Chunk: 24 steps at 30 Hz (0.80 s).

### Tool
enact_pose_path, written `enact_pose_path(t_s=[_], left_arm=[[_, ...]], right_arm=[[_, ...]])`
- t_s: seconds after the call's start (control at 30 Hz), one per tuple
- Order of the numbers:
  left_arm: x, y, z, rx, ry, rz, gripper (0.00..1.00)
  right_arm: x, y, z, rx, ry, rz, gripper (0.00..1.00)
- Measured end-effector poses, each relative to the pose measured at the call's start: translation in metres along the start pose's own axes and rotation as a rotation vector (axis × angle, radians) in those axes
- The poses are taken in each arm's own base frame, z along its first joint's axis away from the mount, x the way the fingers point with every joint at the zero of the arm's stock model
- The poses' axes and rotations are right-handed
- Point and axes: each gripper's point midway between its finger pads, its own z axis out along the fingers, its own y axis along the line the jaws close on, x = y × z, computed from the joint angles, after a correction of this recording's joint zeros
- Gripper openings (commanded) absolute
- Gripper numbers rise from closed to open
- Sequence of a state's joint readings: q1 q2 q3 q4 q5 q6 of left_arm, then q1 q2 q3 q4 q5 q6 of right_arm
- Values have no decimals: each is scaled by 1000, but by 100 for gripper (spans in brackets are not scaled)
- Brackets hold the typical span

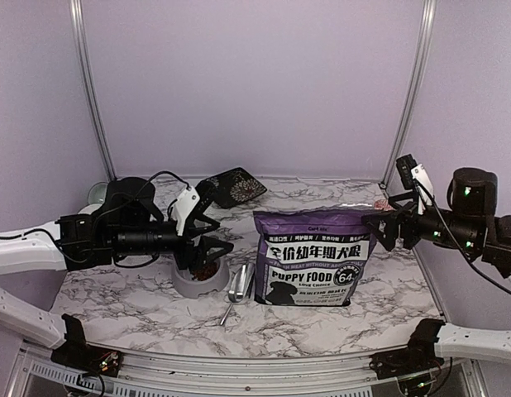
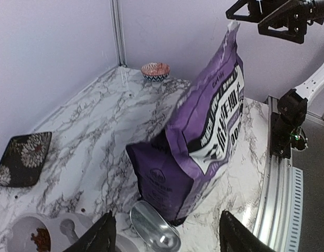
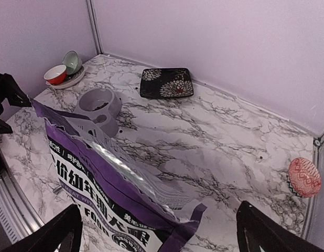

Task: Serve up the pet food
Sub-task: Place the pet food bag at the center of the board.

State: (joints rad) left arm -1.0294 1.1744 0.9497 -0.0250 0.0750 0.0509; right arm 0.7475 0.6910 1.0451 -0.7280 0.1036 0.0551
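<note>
The top view gets both arms at once. The left gripper (image 1: pixel 207 248) hangs over the grey double bowl (image 1: pixel 183 288), fingers apart, holding nothing. The right gripper (image 1: pixel 386 225) sits by the upper right corner of the bag (image 1: pixel 313 256), jaws spread wide, no grip that we can make out. The pet food (image 1: pixel 204 270) is just a dark patch from there.

The left wrist view shows it better: reddish-brown pellets in the bowl well on the side away from the bag. It also shows the metal scoop (image 2: pixel 154 228) lying just beside the bag's foot. Only the right wrist view shows the bag's torn-open top w/ silver lining, and two cups (image 3: pixel 62 71) on a saucer in the far left corner.

The kibble is a loose little heap, and we can't tell any long axis. The bag stands upright, long axis left to right, printed face toward the arm bases.

The table (image 1: pixel 140 298) is white-grey marble look. The walls (image 1: pixel 255 83) are lilac, w/ metal posts at the corners. A black floral plate (image 1: pixel 235 186) sits at back left, and a small red patterned bowl (image 3: pixel 304 177) at back right.
</note>
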Motion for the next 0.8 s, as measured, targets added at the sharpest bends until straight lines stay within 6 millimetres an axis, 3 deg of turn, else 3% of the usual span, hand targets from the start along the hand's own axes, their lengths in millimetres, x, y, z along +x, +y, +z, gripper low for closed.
enact_pose_path(t_s=[0.2,0.33,0.47,0.63,0.8], left_arm=[[68,-21,18,18,122,-115,66],[91,-29,44,8,157,-143,66],[114,-29,76,-37,207,-151,67],[125,-26,101,-69,209,-167,67],[120,-27,119,-65,157,-175,67]], right_arm=[[34,-7,-4,35,56,202,98],[49,-7,-7,37,60,323,95],[88,0,7,15,145,430,93],[155,12,27,-9,303,522,94],[185,22,38,-61,314,583,92]])
